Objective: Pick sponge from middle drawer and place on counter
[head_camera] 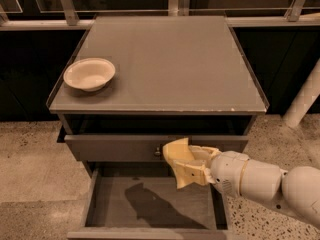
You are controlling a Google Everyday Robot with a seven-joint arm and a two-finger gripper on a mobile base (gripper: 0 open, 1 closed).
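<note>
The middle drawer [112,206] is pulled open at the bottom, and its dark-grey floor holds only the arm's shadow. My gripper [178,163] hovers above the drawer's right half, level with the drawer front above it. It is shut on the sponge [173,150], a small pale-yellow block that blends with the cream-yellow gripper. The white arm reaches in from the lower right. The counter [170,59] is the flat grey cabinet top above, higher than the gripper.
A cream bowl [90,74] sits on the counter's left front corner. A grey drawer front [112,148] with a small knob is just behind the gripper. A white post [305,99] stands to the right, and a railing runs behind the cabinet.
</note>
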